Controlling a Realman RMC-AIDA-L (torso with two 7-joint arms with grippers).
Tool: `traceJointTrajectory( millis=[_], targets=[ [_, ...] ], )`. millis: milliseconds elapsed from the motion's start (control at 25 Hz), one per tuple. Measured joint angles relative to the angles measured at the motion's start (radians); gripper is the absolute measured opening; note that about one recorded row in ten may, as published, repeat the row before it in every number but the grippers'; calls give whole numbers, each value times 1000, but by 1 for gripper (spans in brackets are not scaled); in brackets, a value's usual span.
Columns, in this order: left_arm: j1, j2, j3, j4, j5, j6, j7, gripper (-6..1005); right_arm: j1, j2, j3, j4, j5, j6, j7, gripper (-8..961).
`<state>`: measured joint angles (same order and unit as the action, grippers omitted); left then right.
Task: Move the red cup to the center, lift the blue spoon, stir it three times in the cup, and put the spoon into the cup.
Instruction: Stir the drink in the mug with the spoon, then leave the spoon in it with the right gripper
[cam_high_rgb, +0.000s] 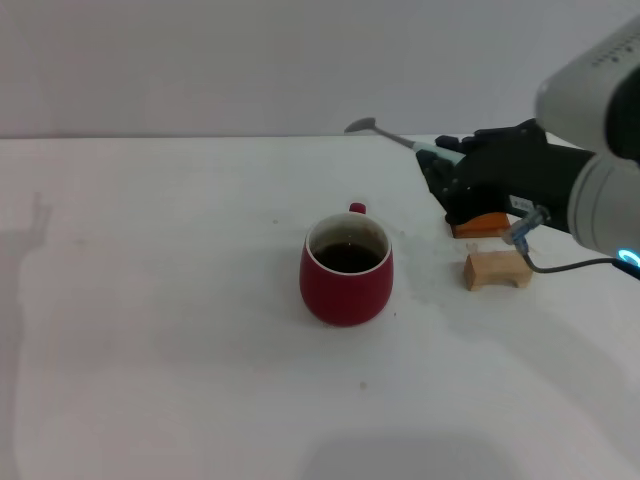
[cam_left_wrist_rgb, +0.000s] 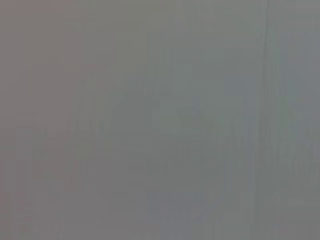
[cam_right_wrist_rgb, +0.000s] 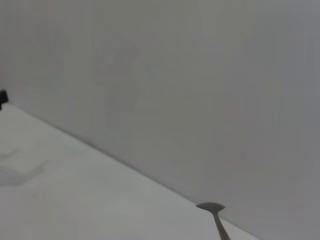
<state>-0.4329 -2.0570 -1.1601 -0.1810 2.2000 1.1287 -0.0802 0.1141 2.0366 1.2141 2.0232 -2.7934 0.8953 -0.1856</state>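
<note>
1. The red cup (cam_high_rgb: 346, 270) sits nearest me at the middle of the white table (cam_high_rgb: 150, 350), dark liquid inside, handle turned away; I judge it already placed for stirring.
2. Right of it lie a tan wooden block (cam_high_rgb: 497, 269) and, just behind, an orange block (cam_high_rgb: 480, 225).
3. My right gripper (cam_high_rgb: 447, 180) is clamped on the blue spoon (cam_high_rgb: 395, 137) by its pale handle, bowl jutting out toward the far table edge, well apart from the cup, probably lifted clear.
4. My left gripper is out of sight.
</note>
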Motion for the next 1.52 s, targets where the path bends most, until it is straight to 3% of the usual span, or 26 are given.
traceJointTrajectory(
  millis=[200, 400, 920, 1520],
  targets=[
    [-6, 0, -7, 0, 0, -17, 0, 861, 75, 5, 53, 1, 42, 106, -18, 188],
    [-15, 1, -18, 1, 0, -22, 1, 862, 178, 35, 178, -45, 150, 258, -91, 189],
    [-27, 3, -33, 5, 2, -23, 2, 861, 431, 34, 321, -149, 237, 544, -119, 192],
    [-31, 3, -34, 2, -1, -21, 2, 862, 567, 30, 519, -310, 284, 767, -220, 196]
  ],
)
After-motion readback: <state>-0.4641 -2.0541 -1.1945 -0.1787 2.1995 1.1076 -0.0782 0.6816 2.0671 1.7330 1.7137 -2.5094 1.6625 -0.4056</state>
